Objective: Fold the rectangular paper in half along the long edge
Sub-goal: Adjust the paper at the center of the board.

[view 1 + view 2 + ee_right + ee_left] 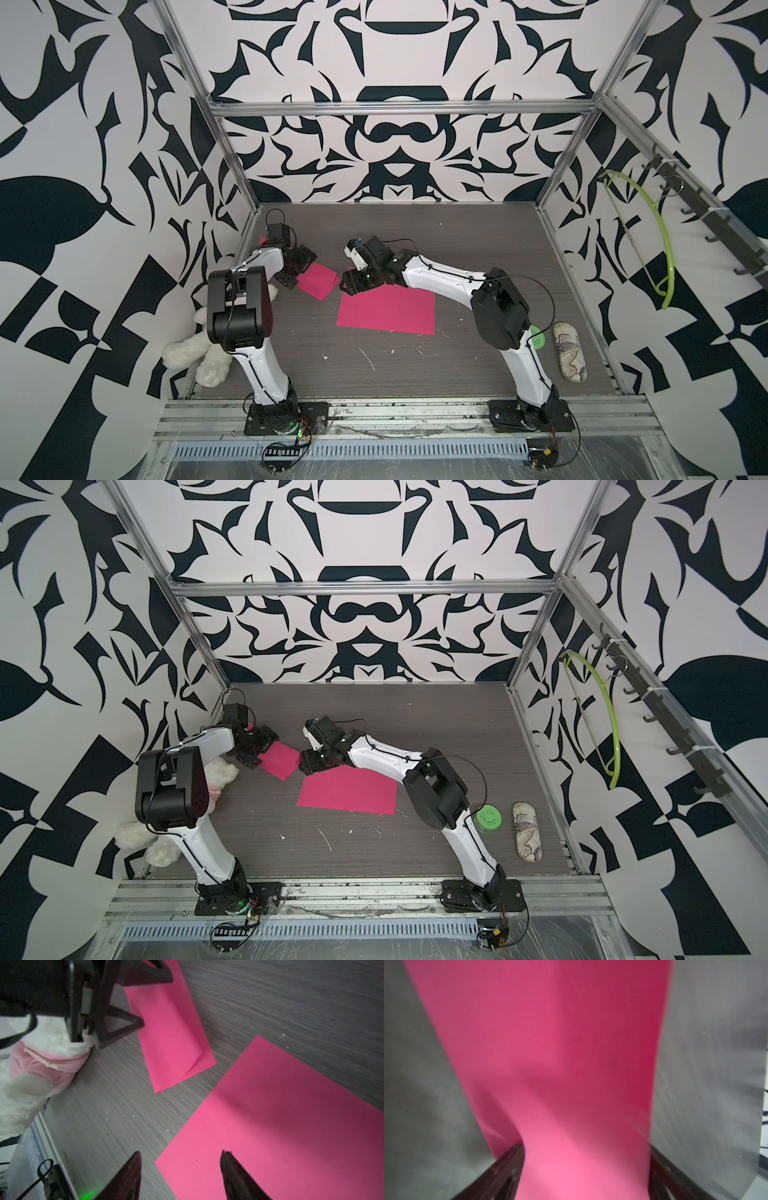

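Pink paper, two pieces, on the grey wood-grain table (457,249).

(a) The folded sheet (316,279) lay flat toward the table's left rear. The right wrist view showed the sheet (172,1032) doubled over, with a diagonal crease (194,1061) near one end. My left pincer (301,270) stood about midway along its length, released, with one finger on each side of the sheet. In the left wrist view the sheet (560,1043) filled the whole gap between the two fingers (500,1172) and bulged slightly near one of them. Whether the fingers touched its edges I could not tell.

(b) The flat sheet (386,311), unfolded, lay near the table's middle. It was close to the folded sheet but apart from it, with a strip of bare table between the two. My right pincer (344,284) hung released over the flat sheet's far left corner, holding nothing. In the right wrist view one fingertip (230,1167) stood over the sheet (280,1115) and the other over bare table just beside its edge.

(c) Surroundings: a white plush (195,357) lay at the table's left edge by my left arm. A patterned case (569,351) and a green tub (488,817) sat near my right arm's base. A green hanger (660,249) hung on the right wall.
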Controlling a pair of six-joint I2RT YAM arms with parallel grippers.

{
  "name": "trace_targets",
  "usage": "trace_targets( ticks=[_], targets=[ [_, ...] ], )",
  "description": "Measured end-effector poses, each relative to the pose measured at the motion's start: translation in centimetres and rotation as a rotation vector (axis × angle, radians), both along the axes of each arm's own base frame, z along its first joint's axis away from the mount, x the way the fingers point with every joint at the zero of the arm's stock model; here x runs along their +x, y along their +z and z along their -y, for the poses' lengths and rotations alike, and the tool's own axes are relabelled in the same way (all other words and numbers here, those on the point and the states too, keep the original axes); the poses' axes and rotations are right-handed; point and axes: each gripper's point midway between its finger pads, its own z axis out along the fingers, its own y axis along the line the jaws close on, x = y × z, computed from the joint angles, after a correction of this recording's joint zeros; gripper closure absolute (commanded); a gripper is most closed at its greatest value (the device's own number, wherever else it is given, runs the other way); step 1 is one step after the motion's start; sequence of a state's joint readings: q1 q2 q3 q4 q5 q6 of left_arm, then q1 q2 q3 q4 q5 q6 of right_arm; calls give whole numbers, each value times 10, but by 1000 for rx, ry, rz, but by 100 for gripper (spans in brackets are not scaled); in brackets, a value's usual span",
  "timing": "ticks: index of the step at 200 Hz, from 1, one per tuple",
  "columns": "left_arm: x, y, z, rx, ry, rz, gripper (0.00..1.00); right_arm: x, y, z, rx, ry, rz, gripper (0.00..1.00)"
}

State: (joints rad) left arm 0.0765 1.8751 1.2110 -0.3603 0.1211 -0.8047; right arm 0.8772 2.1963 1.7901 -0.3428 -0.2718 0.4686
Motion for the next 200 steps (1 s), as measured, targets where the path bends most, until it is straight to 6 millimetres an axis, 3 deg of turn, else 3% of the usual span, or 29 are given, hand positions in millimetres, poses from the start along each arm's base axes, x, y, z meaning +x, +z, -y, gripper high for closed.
trace_targets(
  ticks=[11, 66, 93, 100, 113, 147, 162, 200],
  targets=[
    [3, -3, 1, 0, -19, -4, 19, 1, 1, -6, 18, 11, -3, 36],
    [-5, -6, 11, -20, -125, -22, 16, 11, -20, -31, 50, 34, -31, 38],
    [-21, -6, 20, -49, -166, -25, 16, 19, -33, -42, 50, 26, -33, 39],
    [-26, -6, 22, -57, -176, -28, 11, 21, -36, -44, 51, 25, -31, 39],
    [-34, -5, 26, -74, -187, -31, 10, 26, -39, -50, 55, 26, -23, 47],
    [-43, -3, 31, -101, -203, -36, 6, 33, -51, -59, 59, 24, -26, 88],
    [-45, -2, 33, -109, -207, -36, 2, 32, -59, -57, 45, 11, -46, 99],
    [-58, 1, 35, -123, -200, -46, 1, 32, -67, -54, 30, -13, -63, 100]
  ],
)
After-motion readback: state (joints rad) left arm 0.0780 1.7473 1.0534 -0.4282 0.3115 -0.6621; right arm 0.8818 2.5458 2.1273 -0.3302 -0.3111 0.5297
